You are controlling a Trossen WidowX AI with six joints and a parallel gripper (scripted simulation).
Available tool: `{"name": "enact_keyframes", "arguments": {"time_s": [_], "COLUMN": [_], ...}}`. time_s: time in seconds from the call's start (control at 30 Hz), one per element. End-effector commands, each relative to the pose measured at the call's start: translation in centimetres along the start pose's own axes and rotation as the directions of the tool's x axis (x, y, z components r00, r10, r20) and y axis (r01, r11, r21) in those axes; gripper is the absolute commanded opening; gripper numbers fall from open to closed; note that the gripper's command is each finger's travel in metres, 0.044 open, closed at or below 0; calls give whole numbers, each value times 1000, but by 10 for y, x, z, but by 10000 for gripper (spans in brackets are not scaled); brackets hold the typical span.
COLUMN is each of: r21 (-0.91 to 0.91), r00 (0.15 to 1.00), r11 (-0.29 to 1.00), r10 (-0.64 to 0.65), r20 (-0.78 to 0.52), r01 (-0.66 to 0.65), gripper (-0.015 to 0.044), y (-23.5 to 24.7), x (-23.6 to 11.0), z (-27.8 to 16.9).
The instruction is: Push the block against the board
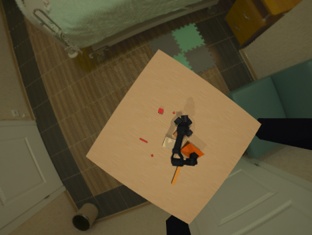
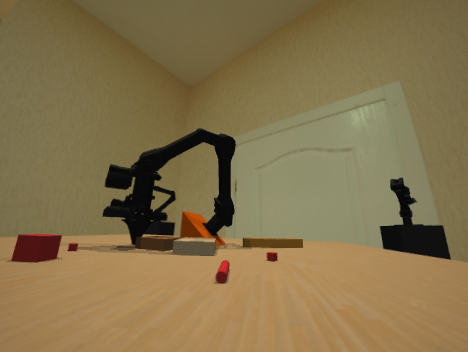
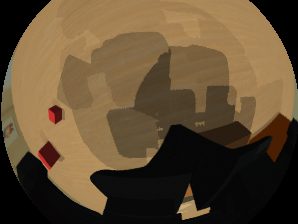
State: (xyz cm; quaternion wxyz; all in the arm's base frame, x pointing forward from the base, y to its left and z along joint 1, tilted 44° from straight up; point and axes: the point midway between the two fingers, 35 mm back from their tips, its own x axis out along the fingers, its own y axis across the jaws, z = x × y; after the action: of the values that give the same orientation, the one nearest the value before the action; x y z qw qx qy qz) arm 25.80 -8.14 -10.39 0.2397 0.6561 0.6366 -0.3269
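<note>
A cream square block (image 1: 168,142) (image 2: 194,246) lies flat on the wooden table (image 1: 133,160), partly under my arm. The board (image 1: 175,175) (image 2: 272,242) is a long thin ochre strip. It lies apart from the block, and its upper end is hidden under the arm's base. A flat brown block (image 2: 157,242) lies just behind the cream one. My gripper (image 1: 181,119) (image 2: 136,239) is shut and empty. It stands low at the table, at the brown block's far end. In the wrist view the black fingers fill the lower part, over arm shadows.
An orange wedge (image 1: 193,149) (image 2: 192,223) stands by the arm's base. A red cube (image 1: 161,110) (image 2: 36,247) (image 3: 56,113), two small red cubes (image 1: 152,155) (image 2: 271,256) (image 2: 73,246) and a red cylinder (image 1: 143,140) (image 2: 222,271) lie scattered on the table.
</note>
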Motion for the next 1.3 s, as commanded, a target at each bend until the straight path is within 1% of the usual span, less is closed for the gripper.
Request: {"name": "enact_keyframes", "arguments": {"time_s": [0.0,1.27], "r21": [5,5], "r00": [1000,1000], "r11": [1000,1000], "r10": [0,0], "r20": [-7,-8], "r01": [0,0], "gripper": [0,0], "y": [-1,-2], "x": [0,0], "z": [-7,-34]}}
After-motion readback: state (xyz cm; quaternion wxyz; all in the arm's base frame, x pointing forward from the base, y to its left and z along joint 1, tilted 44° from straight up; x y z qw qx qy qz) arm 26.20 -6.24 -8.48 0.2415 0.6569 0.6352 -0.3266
